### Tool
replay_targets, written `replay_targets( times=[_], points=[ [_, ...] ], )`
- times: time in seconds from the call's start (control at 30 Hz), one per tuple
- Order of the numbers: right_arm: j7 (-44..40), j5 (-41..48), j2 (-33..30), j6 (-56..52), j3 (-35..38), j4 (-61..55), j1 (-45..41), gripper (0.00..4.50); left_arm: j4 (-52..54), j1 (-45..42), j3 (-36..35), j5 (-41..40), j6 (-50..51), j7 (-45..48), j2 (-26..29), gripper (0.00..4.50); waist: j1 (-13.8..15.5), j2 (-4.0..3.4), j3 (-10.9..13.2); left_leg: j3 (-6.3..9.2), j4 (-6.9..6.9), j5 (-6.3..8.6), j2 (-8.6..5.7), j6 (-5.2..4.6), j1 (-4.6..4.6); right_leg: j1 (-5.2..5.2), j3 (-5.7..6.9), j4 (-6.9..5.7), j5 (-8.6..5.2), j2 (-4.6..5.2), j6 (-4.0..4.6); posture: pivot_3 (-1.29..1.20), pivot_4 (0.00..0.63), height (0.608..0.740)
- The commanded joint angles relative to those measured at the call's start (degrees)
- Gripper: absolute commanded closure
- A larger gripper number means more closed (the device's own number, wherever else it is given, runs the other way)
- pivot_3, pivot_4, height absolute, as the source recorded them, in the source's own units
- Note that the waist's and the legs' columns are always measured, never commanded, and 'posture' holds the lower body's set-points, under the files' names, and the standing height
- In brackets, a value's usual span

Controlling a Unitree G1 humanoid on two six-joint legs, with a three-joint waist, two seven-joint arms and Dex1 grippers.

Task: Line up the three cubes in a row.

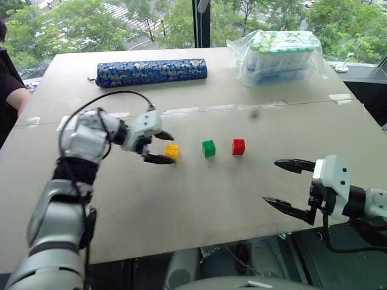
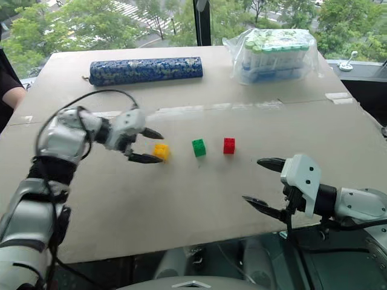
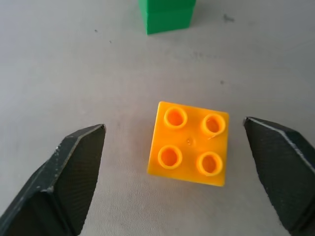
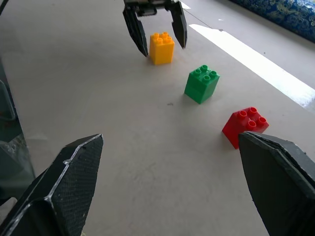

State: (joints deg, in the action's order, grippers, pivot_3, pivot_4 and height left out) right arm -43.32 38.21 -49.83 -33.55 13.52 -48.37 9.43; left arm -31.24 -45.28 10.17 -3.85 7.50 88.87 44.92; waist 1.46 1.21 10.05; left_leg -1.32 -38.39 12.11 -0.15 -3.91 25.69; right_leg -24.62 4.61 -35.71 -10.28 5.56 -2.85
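No text, label, brand, number or sign can be read on anything here.

A big flat table (image 1: 242, 205) stands by a window (image 1: 91, 24). Behind the table, green trees (image 1: 338, 24) show through the glass in daylight.

My black fingers (image 3: 74, 177) flank a yellow cube (image 1: 172, 151). Beyond it, away from them, sit a green cube (image 1: 208, 148) and a red cube (image 1: 238, 147); farther off lies a blue patterned cylinder (image 1: 151, 72).
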Motion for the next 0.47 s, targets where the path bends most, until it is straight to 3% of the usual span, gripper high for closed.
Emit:
replay_targets(
  times=[0.03, 0.13, 0.23, 0.33, 0.47],
  points=[
    [-0.3, -2.5, 1.1, 2.3, 6.5, 2.0, 5.3, 0.00, 24.3, 16.9, -18.0, -10.4, 17.2, -5.1, 7.6, 0.01, -0.3, -0.01, 0.0, 0.01, 0.00, 0.00, 0.01, 0.00, -0.01, 0.02, -0.01, -0.01, 0.02, 0.01, 0.03, 0.00, 0.150, 0.740],
    [-1.2, -5.8, 2.3, 5.9, 8.7, 6.0, 9.0, 0.00, 38.4, 32.4, -31.5, -14.3, 27.5, -11.4, 7.5, 0.01, -1.1, -0.05, 0.0, -0.03, 0.07, 0.03, 0.04, 0.04, -0.17, 0.06, -0.17, 0.08, -0.06, 0.29, 0.05, 0.00, 0.150, 0.740],
    [-2.6, -7.1, 5.1, 10.4, 11.3, 12.6, 10.3, 0.00, 50.6, 49.1, -44.0, -18.6, 33.5, -17.3, 1.2, 0.01, -0.8, -0.10, 0.0, -0.05, 0.10, 0.18, 0.13, 0.31, -0.27, 0.09, -0.24, 0.16, -0.08, 0.43, 0.02, 0.00, 0.150, 0.740],
    [-7.8, -8.0, 5.4, 15.2, 13.4, 18.1, 12.6, 0.00, 55.8, 60.2, -50.0, -20.4, 31.9, -20.8, -4.7, 0.01, -0.3, -0.16, 0.0, -0.04, 0.10, 0.21, 0.21, 0.37, -0.46, 0.27, -0.10, 0.20, -0.09, 0.45, 0.03, 0.00, 0.150, 0.740],
    [-12.8, -8.1, 4.6, 19.0, 16.3, 24.1, 14.2, 0.00, 60.0, 66.9, -52.3, -22.2, 29.7, -25.7, -10.0, 0.01, 0.2, -0.22, 0.0, 0.01, 0.22, 0.26, 0.28, 0.43, -0.82, 0.69, -0.05, 0.38, -0.11, 0.47, 0.03, 0.00, 0.150, 0.740]
  ],
)
